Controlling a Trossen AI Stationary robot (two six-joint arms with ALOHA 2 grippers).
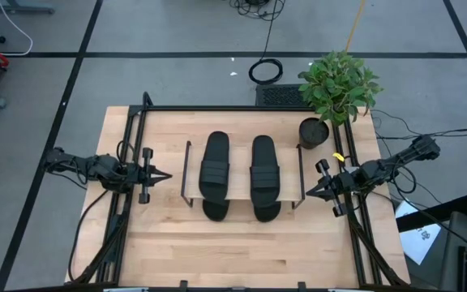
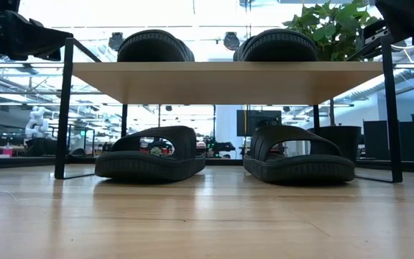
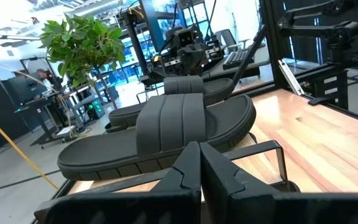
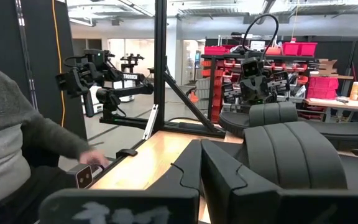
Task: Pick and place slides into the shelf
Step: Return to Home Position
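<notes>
Two slides (image 1: 216,165) sit atop the shelf (image 1: 241,174), lower slides (image 2: 149,158) tucked beneath it. Left pincer (image 1: 165,174) and right pincer (image 1: 309,193) hover either side, both pinched together, empty. Best to draw straight back, I'd say, clear of the wire frames (image 1: 187,170).

Left arm (image 1: 96,168), left of shelf (image 1: 240,170): matte black, slim jointed links, black cables (image 1: 83,235) trailing alongside. Left gripper (image 1: 167,175): two dark angular fingers (image 3: 182,179), stepped edges, tapering to point; knob-ended crossbar (image 1: 145,174) behind. Right arm (image 1: 387,166) and right gripper (image 1: 308,192), right of shelf: same build; small yellow mark (image 1: 338,156) by wrist, perhaps tag.
</notes>
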